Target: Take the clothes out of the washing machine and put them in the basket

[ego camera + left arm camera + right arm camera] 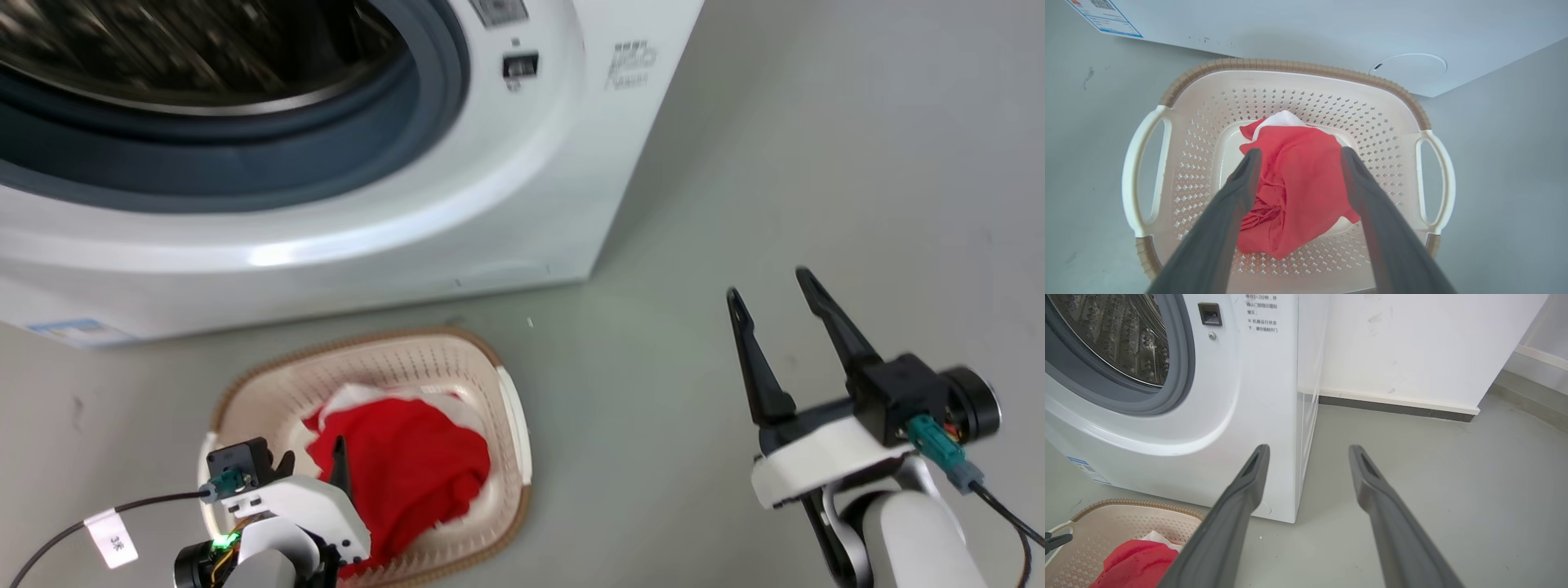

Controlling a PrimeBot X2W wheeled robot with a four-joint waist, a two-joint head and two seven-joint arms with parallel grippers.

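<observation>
red clothes [1294, 179], crumpled into a soft heap with a white panel showing at one edge, are seen lying in the bottom of the basket [1298, 65], a cream-white perforated tub with a brown ribbed rim and two loop handles. the basket is set on the grey floor [816, 163] just in front of the washing machine [408, 237], whose grey-ringed porthole shows a perforated steel drum [204, 49]. the left gripper [1300, 152] is held above the heap, its two dark fingers spread apart with nothing clamped between them; whether the tips touch the cloth cannot be told. the right gripper [769, 284] is held over the floor, well apart from the basket and off to the side of the washer, its fingers likewise parted and empty.
</observation>
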